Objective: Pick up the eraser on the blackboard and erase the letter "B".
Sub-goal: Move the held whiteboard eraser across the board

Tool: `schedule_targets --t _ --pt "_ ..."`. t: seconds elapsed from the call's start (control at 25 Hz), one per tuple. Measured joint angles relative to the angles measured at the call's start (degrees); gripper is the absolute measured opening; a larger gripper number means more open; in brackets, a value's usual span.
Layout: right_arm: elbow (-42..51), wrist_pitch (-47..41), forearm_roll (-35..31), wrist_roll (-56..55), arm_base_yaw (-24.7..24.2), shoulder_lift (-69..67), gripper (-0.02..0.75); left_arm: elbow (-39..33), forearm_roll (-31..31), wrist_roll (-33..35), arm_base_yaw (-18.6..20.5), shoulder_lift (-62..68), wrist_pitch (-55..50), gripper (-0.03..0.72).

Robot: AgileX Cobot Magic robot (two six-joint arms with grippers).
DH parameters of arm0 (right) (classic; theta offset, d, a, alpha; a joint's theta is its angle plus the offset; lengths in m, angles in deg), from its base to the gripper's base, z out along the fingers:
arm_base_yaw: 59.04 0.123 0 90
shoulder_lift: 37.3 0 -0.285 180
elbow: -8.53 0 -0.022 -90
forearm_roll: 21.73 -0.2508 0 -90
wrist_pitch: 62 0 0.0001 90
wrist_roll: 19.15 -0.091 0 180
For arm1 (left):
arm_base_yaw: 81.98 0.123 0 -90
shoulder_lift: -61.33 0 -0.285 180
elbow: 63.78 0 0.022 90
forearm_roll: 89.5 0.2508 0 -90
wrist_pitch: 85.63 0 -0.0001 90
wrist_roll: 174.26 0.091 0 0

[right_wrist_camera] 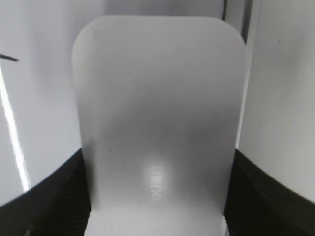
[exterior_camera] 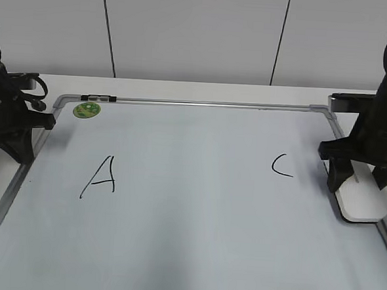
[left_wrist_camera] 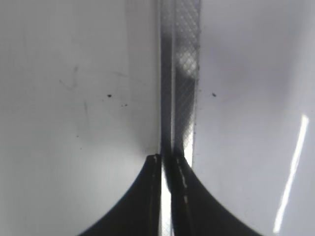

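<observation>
The blackboard (exterior_camera: 196, 204) lies flat and fills the table. It bears a black "A" (exterior_camera: 99, 177) on the left and a black "C" (exterior_camera: 281, 165) on the right. No letter "B" shows; the board between them is bare. The white eraser (exterior_camera: 364, 200) is held just above the board's right frame and fills the right wrist view (right_wrist_camera: 157, 98). My right gripper (exterior_camera: 361, 179) has a finger against each long side of it (right_wrist_camera: 157, 157). My left gripper (exterior_camera: 21, 153) is shut and empty over the board's left frame (left_wrist_camera: 167, 160).
A small round green magnet (exterior_camera: 86, 109) sits at the board's far left corner. The silver frame (exterior_camera: 216, 104) runs along the far edge. The left frame rail (left_wrist_camera: 179, 73) runs up the left wrist view. A white wall stands behind the table.
</observation>
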Motion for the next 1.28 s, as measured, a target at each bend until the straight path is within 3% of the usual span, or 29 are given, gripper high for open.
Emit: schedule_targets --t 0.64,1.08,1.2,1.28 --pt "-0.4 1.5 0.0 0.1 0.0 -3.3 0.524 0.0 0.0 0.0 0.0 0.0 0.0 0.015" --pt "-0.6 -0.3 0.0 -0.3 0.0 -3.4 0.626 0.5 0.0 0.0 0.0 0.0 -0.6 0.019" --pt "-0.6 -1.2 0.7 -1.0 0.0 -3.0 0.629 1.1 0.0 0.0 0.0 -1.1 -1.4 0.062" --pt "-0.9 -1.8 0.9 -1.3 0.0 -2.6 0.629 1.9 0.7 0.0 -0.1 -3.6 -1.4 0.137"
